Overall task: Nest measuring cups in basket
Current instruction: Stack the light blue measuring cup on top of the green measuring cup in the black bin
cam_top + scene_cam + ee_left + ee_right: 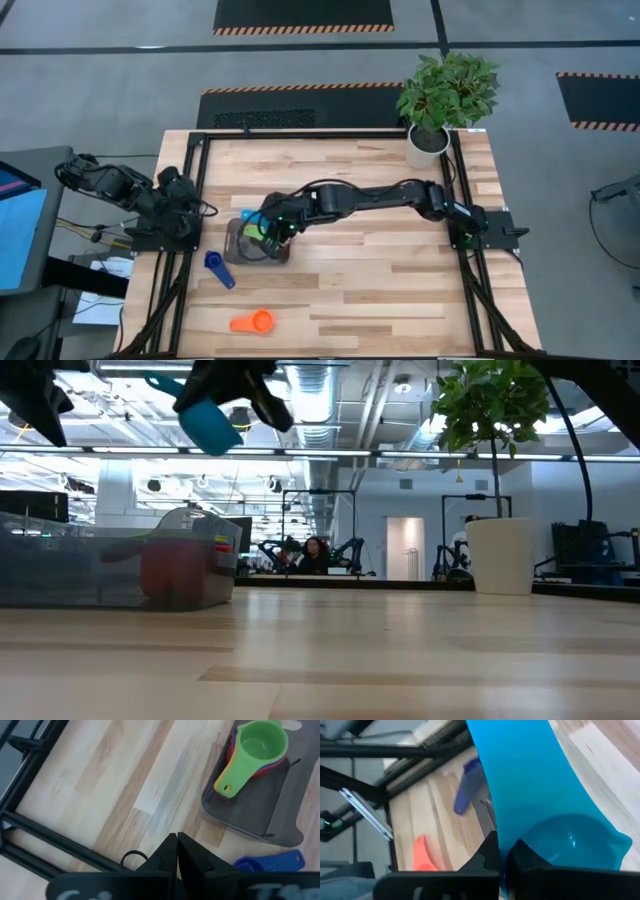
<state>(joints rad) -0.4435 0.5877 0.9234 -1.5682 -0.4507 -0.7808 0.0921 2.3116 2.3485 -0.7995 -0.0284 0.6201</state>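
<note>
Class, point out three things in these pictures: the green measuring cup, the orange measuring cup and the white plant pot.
green measuring cup [260,742]: left wrist view, inside of its bowl.
orange measuring cup [262,320]: high view, on its round bowl.
white plant pot [503,555]: low view, middle of its side wall.

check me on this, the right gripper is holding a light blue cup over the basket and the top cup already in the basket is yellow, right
Not quite. The top cup in the basket is the green cup, not yellow; the left wrist view shows it sitting on the stack. The rest holds: the right gripper is shut on the light blue cup, up over the basket in the high view.
</note>
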